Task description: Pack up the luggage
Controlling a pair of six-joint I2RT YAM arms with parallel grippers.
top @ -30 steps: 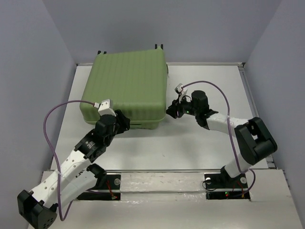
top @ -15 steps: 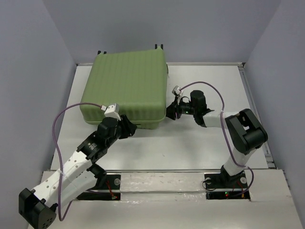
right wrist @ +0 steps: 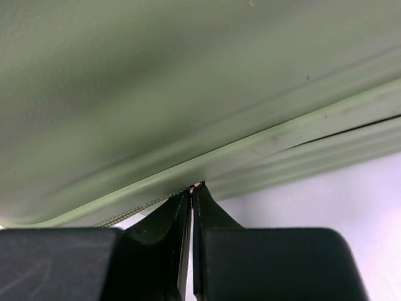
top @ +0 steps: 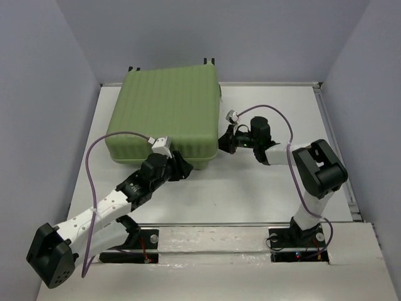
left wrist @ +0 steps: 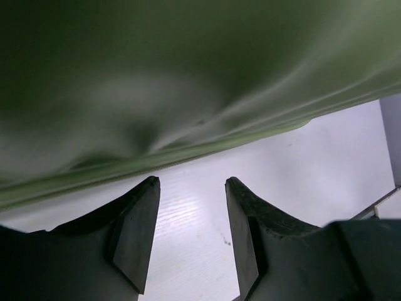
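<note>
The light-green ribbed luggage [top: 166, 113] lies flat and closed at the back left of the table. My left gripper [top: 183, 168] is open and empty at its near edge, close to the near right corner. In the left wrist view the shell [left wrist: 156, 81] fills the top, and the gripper [left wrist: 191, 185] sits just below its rim over the white table. My right gripper [top: 224, 143] is at the luggage's right side. In the right wrist view it [right wrist: 192, 189] is shut on the small zipper pull [right wrist: 197, 185] at the seam of the shell [right wrist: 188, 81].
The white table [top: 263, 188] has a raised rim at its back and right edges. Grey walls stand close on the left, the back and the right. Each arm trails a purple cable [top: 94, 163]. Black wheels [top: 208, 61] stick out at the luggage's far edge.
My left gripper has moved right along the luggage's near edge, toward its near right corner. My right arm has folded in, with its gripper staying at the luggage's right side.
</note>
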